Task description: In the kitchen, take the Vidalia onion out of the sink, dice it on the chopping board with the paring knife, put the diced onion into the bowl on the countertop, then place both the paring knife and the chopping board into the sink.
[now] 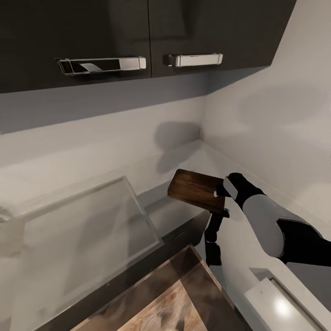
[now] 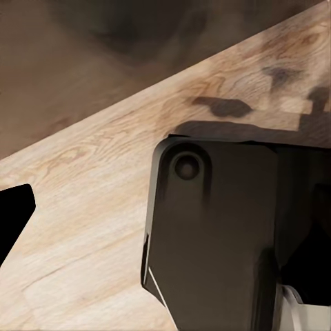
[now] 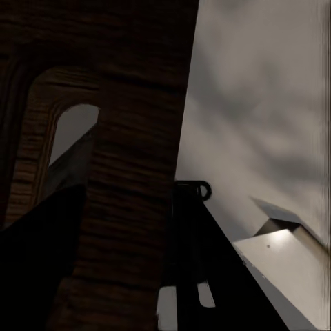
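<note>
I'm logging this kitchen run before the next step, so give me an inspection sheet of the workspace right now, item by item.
Surface: grey countertop runs into the wall corner; bare where it shows except for a white box-like object at the right.
Job's things: chopping board is lifted above the counter edge, tilted, held at its near end. Onion, knife, bowl: nothing seen.
Clutter: a white box-like object on the counter at the right.
Hands: right hand is shut on the chopping board, and the right wrist view shows the board's handle cut-out up close. Left hand: open and empty.
Cables: nothing seen.
Surroundings: dark wall cabinets with chrome handles overhead, a grey flat panel at the left, wood-pattern floor below.
</note>
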Available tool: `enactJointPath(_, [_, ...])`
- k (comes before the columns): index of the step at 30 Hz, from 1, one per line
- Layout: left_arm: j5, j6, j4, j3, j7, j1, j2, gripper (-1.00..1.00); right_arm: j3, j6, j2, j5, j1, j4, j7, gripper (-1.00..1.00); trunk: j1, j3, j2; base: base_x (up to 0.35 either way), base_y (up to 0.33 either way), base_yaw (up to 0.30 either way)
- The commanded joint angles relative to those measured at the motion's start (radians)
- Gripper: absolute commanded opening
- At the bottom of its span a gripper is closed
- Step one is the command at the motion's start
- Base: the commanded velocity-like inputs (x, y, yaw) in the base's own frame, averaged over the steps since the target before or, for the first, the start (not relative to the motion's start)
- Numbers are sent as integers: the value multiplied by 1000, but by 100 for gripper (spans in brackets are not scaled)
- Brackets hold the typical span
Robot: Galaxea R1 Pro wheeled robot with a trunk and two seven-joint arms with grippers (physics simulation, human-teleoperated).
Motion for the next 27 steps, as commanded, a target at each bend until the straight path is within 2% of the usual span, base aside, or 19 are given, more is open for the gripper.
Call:
enactJointPath(1, [3,-1,-1,2,-4,0,-1,100,0,5,0,3,0,-1,-6,-100,1,0,-2,0,0,0])
enactJointPath(27, [4,-1,10,2,-4,0,-2,100,0,5,2,1,0,-1,-4,-100,1,41,-2,0,0,0])
